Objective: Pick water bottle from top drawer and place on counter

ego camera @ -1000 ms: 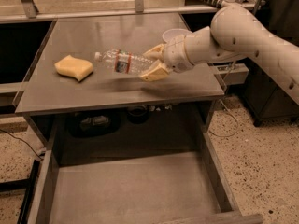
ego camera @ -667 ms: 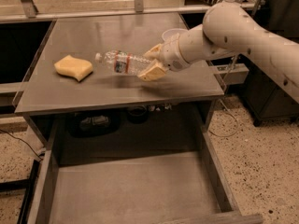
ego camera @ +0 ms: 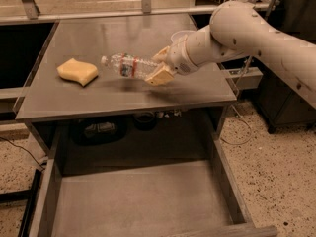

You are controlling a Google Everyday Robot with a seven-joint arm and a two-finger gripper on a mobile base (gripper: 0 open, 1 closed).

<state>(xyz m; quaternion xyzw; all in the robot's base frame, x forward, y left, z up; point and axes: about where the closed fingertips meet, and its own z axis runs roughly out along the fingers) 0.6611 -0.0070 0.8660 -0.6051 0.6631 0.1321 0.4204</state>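
A yellow sponge (ego camera: pixel 77 71) lies on the left part of the counter (ego camera: pixel 123 36), close to the bottle's cap. Right of it, at the frame's centre, the water bottle (ego camera: pixel 129 66) hangs nearly on its side, white cap pointing left, with its shadow on the counter below; it looks just clear of the surface, not resting on it. The gripper (ego camera: pixel 156 66) is opening around the bottle's base end, one beige finger above and one below, and the white arm (ego camera: pixel 247 28) reaches in from the upper right. The top drawer (ego camera: pixel 133 201) stands open at the bottom of the frame with dark objects visible at its back.

The main risk is release in this attitude: the round, ribbed bottle, let go while lying over, would likely roll across the smooth top, toward the sponge or the front edge and the drawer below.

Against a second ago, the bottle and gripper sit almost where they were; only the arm's elbow has swung higher and leftward.
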